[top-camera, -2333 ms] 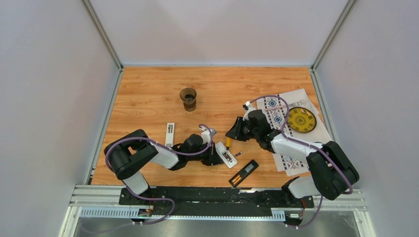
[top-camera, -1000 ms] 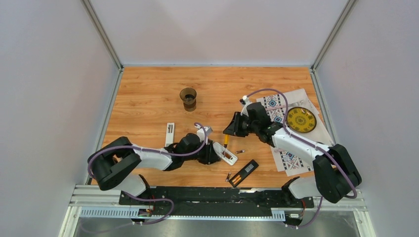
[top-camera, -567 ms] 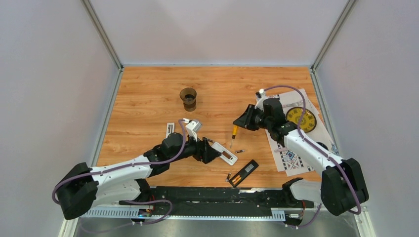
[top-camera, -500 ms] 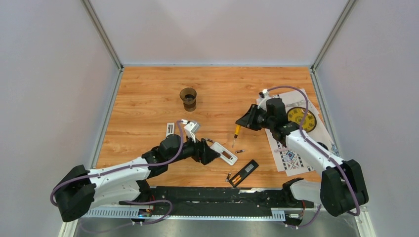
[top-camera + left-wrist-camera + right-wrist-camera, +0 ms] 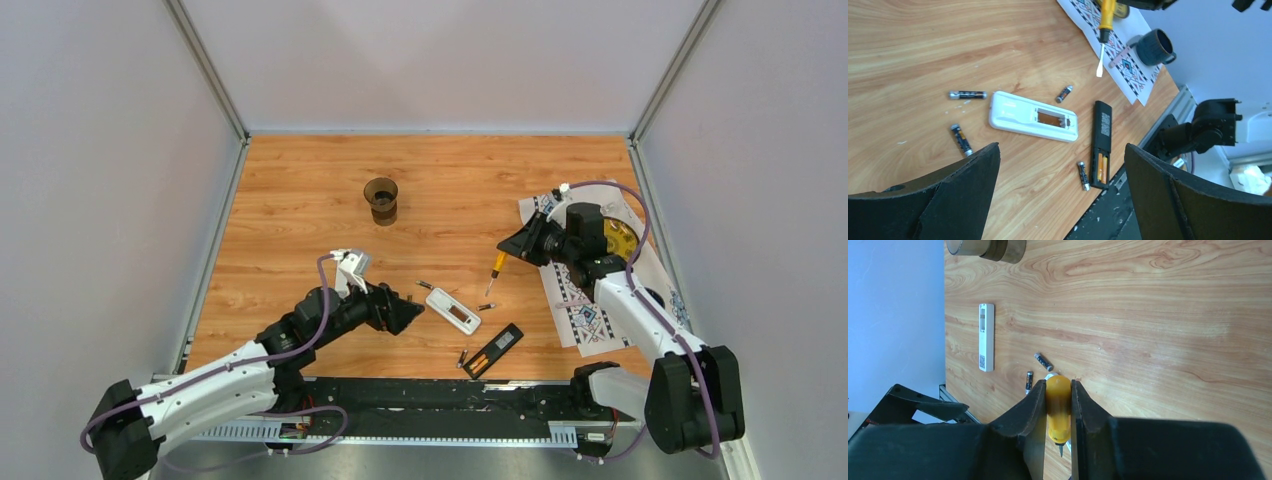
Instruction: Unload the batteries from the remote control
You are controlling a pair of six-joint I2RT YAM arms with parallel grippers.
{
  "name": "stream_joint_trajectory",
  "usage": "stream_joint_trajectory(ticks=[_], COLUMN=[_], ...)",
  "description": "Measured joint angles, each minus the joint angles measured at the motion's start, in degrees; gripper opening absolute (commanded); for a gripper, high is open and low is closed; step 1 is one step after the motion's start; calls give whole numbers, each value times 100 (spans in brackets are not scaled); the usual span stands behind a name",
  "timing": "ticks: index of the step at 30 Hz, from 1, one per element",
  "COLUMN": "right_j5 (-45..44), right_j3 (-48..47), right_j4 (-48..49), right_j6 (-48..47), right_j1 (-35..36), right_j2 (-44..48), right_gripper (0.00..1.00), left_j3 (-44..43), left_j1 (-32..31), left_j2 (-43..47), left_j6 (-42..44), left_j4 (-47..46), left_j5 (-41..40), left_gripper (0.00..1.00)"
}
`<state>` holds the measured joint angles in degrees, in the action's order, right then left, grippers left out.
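The white remote (image 5: 452, 310) lies back up, its battery bay (image 5: 1050, 119) open and empty. Beside it the black remote (image 5: 1102, 137) holds two orange batteries (image 5: 1101, 169). Several dark loose batteries lie around on the wood: one (image 5: 967, 94), another (image 5: 961, 140), a third (image 5: 1064, 93). My left gripper (image 5: 400, 312) hovers left of the white remote, wide open with nothing between its fingers (image 5: 973, 180). Farther right, above the table, my right gripper (image 5: 1058, 382) is shut on the yellow-orange screwdriver (image 5: 497, 265), its tip pointing down.
A dark cup (image 5: 381, 198) stands at the back middle. A slim white strip (image 5: 986, 337) lies left of the remotes. A patterned cloth (image 5: 580, 300) at the right carries a yellow disc (image 5: 622, 243) and a dark mug (image 5: 1155, 47). The table's front edge is close to the black remote.
My left gripper has opened, risen from the white remote and drawn back to the left. The right arm has carried the screwdriver up and to the right.
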<state>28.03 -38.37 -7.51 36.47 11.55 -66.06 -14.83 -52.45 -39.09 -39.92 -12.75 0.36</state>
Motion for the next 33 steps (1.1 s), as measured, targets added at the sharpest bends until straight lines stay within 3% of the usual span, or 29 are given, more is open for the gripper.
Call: stream_joint_trajectory(ticks=[7, 12, 22, 33], right_j5=[-2, 0, 0, -35], right_j3=[9, 9, 9, 52], right_j4=[-149, -221, -299, -304], right_j6=[-94, -142, -197, -267], right_j1=[-2, -2, -2, -17], right_j2=[170, 232, 232, 245], right_gripper=[0, 0, 0, 0], left_j3=[0, -245, -1434, -3534], left_j1=[11, 11, -87, -1576], left_j2=[566, 361, -1611, -4238], left_j6=[116, 345, 885, 1300], left_j4=[861, 1436, 1818, 2168], left_j5=[-452, -415, 597, 369], left_gripper=[100, 100, 96, 90])
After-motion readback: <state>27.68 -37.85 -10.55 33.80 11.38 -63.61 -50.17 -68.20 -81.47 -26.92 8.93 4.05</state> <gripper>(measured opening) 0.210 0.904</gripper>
